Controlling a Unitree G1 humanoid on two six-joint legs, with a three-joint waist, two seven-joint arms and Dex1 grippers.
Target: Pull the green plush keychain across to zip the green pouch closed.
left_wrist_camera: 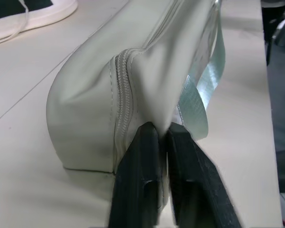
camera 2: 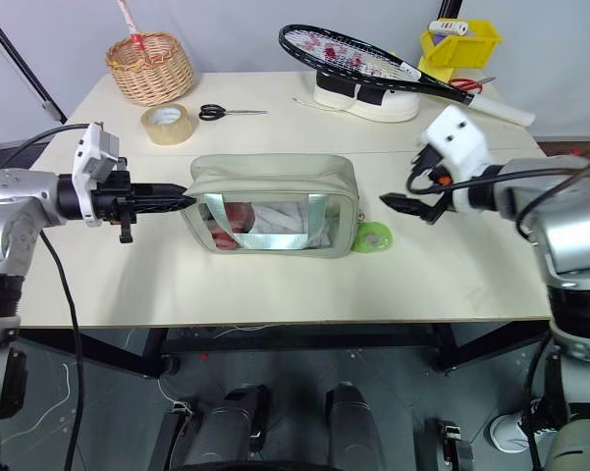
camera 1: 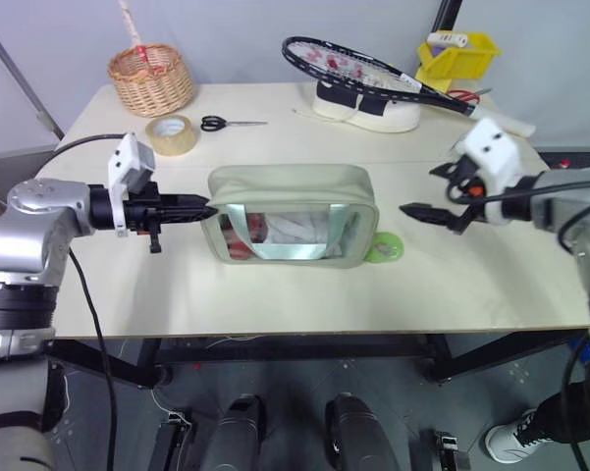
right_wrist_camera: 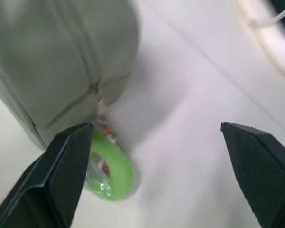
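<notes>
The green pouch (camera 1: 290, 186) lies in the middle of the table, its zipper (left_wrist_camera: 121, 95) running along the top and its clear window and strap (camera 1: 280, 250) facing me. The green plush keychain (camera 1: 385, 247) rests on the table at the pouch's right end, joined to the zipper pull (right_wrist_camera: 103, 108). My left gripper (camera 1: 208, 209) reaches level to the pouch's left end, and its fingers (left_wrist_camera: 142, 161) pinch the fabric there. My right gripper (camera 1: 422, 191) hangs open just right of and above the keychain (right_wrist_camera: 111, 173), holding nothing.
Along the far side of the table (camera 1: 275, 294) stand a wicker basket (camera 1: 152, 78), a tape roll (camera 1: 172, 134), black scissors (camera 1: 216, 123), a racket (camera 1: 363, 71) lying on a white shoe (camera 1: 368, 110), and a yellow bin (camera 1: 461, 54).
</notes>
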